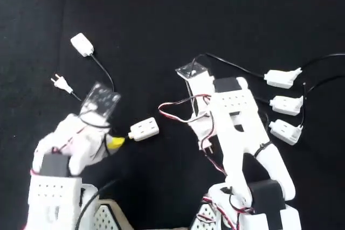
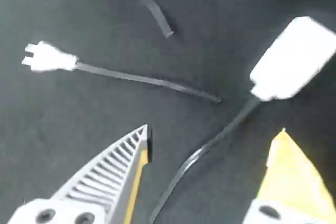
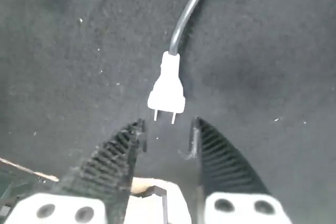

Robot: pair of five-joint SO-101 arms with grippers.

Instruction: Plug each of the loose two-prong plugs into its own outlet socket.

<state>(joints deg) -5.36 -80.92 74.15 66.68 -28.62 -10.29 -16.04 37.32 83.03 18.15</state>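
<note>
A loose white two-prong plug (image 3: 167, 90) lies on the black cloth just past the tips of my right gripper (image 3: 168, 127), which is open; the prongs point toward the gap between the fingers. My left gripper (image 2: 210, 145) is open low over the table, its yellow finger (image 1: 116, 143) close beside a white outlet socket (image 1: 144, 129) (image 2: 291, 59) whose cable runs between the fingers. A second loose plug (image 1: 61, 83) (image 2: 47, 59) lies farther out to the left. Another white socket block (image 1: 82, 44) sits beyond it.
Three white sockets (image 1: 285, 104) with black cables lie in a column at the right of the table. Red, white and black wires (image 1: 178, 112) loop off the right arm. The far edge of the black cloth (image 1: 161, 20) is bare.
</note>
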